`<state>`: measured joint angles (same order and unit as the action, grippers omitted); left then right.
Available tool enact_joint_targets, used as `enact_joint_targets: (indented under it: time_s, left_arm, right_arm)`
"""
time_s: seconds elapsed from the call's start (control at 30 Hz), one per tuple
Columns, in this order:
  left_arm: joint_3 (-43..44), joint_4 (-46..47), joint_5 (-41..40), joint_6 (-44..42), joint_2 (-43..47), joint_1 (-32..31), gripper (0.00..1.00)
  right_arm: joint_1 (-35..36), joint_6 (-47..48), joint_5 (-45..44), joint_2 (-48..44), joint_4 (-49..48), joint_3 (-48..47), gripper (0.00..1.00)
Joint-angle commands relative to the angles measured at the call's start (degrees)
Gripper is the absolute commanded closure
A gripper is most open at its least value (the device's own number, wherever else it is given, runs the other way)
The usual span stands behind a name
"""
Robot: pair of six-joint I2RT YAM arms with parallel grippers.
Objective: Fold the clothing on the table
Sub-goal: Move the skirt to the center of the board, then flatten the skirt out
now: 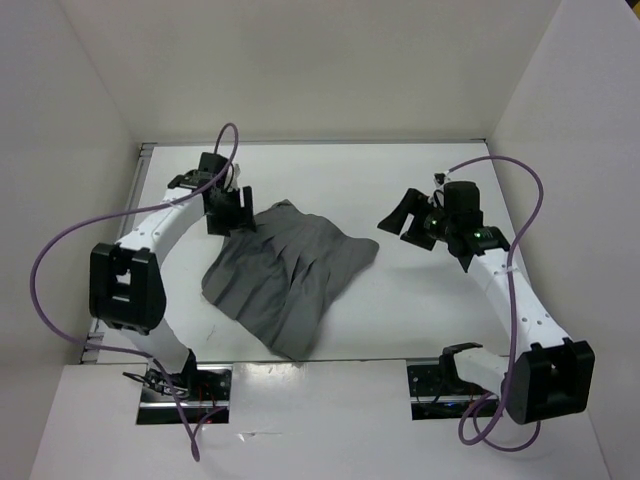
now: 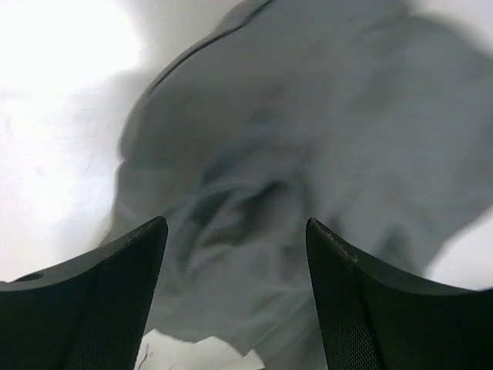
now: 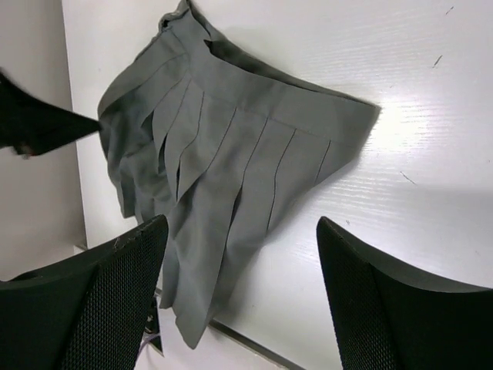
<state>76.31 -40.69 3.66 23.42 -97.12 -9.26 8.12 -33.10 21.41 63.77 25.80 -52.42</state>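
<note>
The clothing [image 1: 290, 275], a grey pleated skirt, lies rumpled and spread on the white table [image 1: 420, 310], left of centre. Its hem corner reaches the table's near edge. My left gripper [image 1: 232, 212] hovers over the skirt's far left corner. In the left wrist view that gripper [image 2: 235, 223] is open, with blurred grey fabric [image 2: 308, 139] below and nothing between the fingers. My right gripper [image 1: 405, 215] hangs open to the right of the skirt, apart from it. In the right wrist view the open right gripper [image 3: 240, 220] frames the pleats [image 3: 231, 139] and bare table [image 3: 431, 116].
White walls [image 1: 80, 120] close in the table on the left, back and right. Purple cables [image 1: 45, 255] loop off both arms. The arm bases [image 1: 185, 385] sit at the near edge. A black finger of the left gripper [image 3: 38, 123] shows in the right wrist view.
</note>
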Motion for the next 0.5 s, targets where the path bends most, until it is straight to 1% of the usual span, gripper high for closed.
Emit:
enact_joint_targets:
  time_s: [0.0, 0.03, 0.1, 0.13, 0.17, 0.23, 0.27, 0.3, 0.33, 0.47]
  left_arm:
    - [4.8, 8.6, 10.1, -3.0, 5.8, -0.4, 0.20]
    - [5.9, 9.6, 10.9, -3.9, 3.1, -0.4, 0.20]
    - [9.3, 13.1, 12.4, -3.9, -0.1, -0.4, 0.23]
    - [9.3, 15.1, 13.2, -5.9, -2.7, -0.4, 0.25]
    - [9.9, 19.4, 13.2, -7.0, -3.7, -0.4, 0.25]
    - [13.1, 21.5, 17.2, -13.2, -7.8, -0.4, 0.25]
    - [15.1, 21.0, 18.6, -15.6, -9.6, -0.4, 0.25]
    - [18.0, 19.4, 19.4, -18.0, -13.9, -0.4, 0.25]
    - [24.0, 16.1, 19.4, -22.1, -16.2, -0.9, 0.25]
    - [33.1, 10.8, 20.4, -27.7, -25.6, -0.9, 0.25]
  right_arm:
    - [0.7, 1.8, 2.0, 4.2, 0.3, -2.6, 0.18]
    - [0.7, 2.4, 2.8, 5.1, 0.3, -3.3, 0.19]
    - [1.3, 2.4, 3.4, 6.4, 0.8, -4.1, 0.20]
    - [1.3, 2.4, 3.4, 6.4, 0.8, -4.8, 0.20]
    - [1.3, 2.4, 3.4, 7.0, 0.8, -4.8, 0.20]
    - [1.8, 2.4, 3.4, 7.0, 1.4, -5.5, 0.20]
    - [1.8, 2.4, 3.4, 7.0, 2.0, -6.0, 0.20]
    - [1.8, 2.4, 3.4, 7.0, 2.0, -6.0, 0.20]
    - [1.8, 2.4, 4.0, 7.0, 2.6, -6.0, 0.20]
    - [1.8, 2.4, 4.0, 6.4, 3.8, -6.0, 0.20]
